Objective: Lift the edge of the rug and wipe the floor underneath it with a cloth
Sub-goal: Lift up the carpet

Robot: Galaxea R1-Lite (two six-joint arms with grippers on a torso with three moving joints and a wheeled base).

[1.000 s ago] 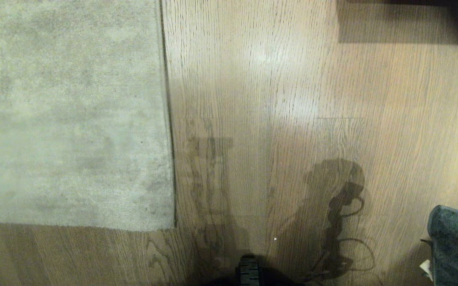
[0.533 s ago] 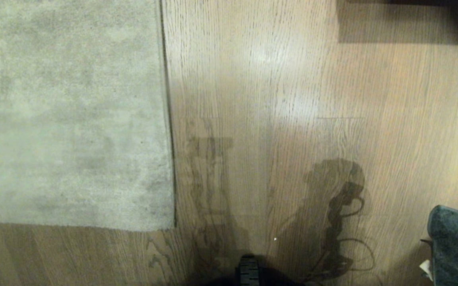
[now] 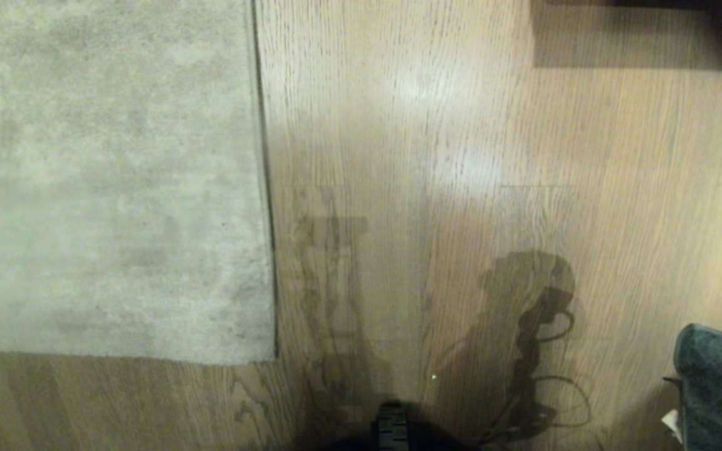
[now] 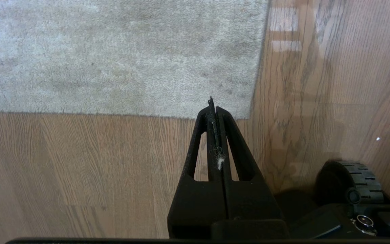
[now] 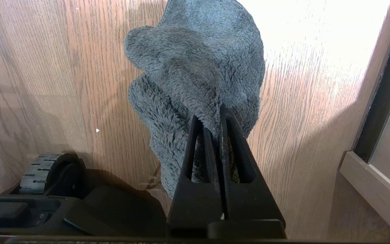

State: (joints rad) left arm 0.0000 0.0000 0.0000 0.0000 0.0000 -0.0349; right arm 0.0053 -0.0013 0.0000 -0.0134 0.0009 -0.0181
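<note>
The rug (image 3: 110, 181) lies flat on the floor (image 3: 461, 188), its square corner (image 4: 249, 115) just beyond the tips of the left gripper (image 4: 213, 105) and a little to one side. Those jaws are clenched on nothing, with only a wisp of lint caught between them. The right gripper (image 5: 220, 113) has its jaws grasping the cloth (image 5: 195, 74), which bunches beyond the tips and drapes back along the fingers; it is soft, fuzzy and light, and looks as though it would fold under any push, so it should wipe best pressed flat rather than dragged by a loose end. In the head view only a part of the cloth shows, at the near right.

The rug edge (image 3: 265, 188) is thin and lies tight to the floor, with no lifted lip to catch. The pile looks short and the rug limp rather than stiff, so it would likely peel up and sag. The corner seems the best hold: one jaw can slide beneath it, and a corner lifts with the least weight. Neither lifting nor wiping has begun.
</note>
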